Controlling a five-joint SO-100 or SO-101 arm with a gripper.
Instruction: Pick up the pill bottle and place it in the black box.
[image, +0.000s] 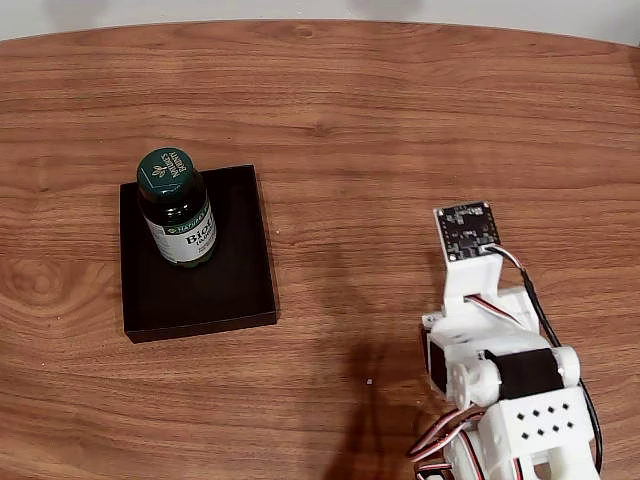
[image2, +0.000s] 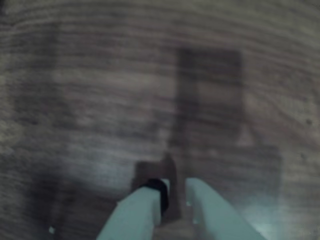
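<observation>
Pointing down at bare wood in the blurred wrist view, the fingers (image2: 175, 200) sit close together with only a narrow gap and nothing between them. In the fixed view the arm (image: 500, 370) is folded at lower right, well apart from the bottle (image: 176, 208). It stands upright, cap up, inside the box (image: 215, 290), near its far-left corner, on the surface (image: 400, 130), so placing looks done.
</observation>
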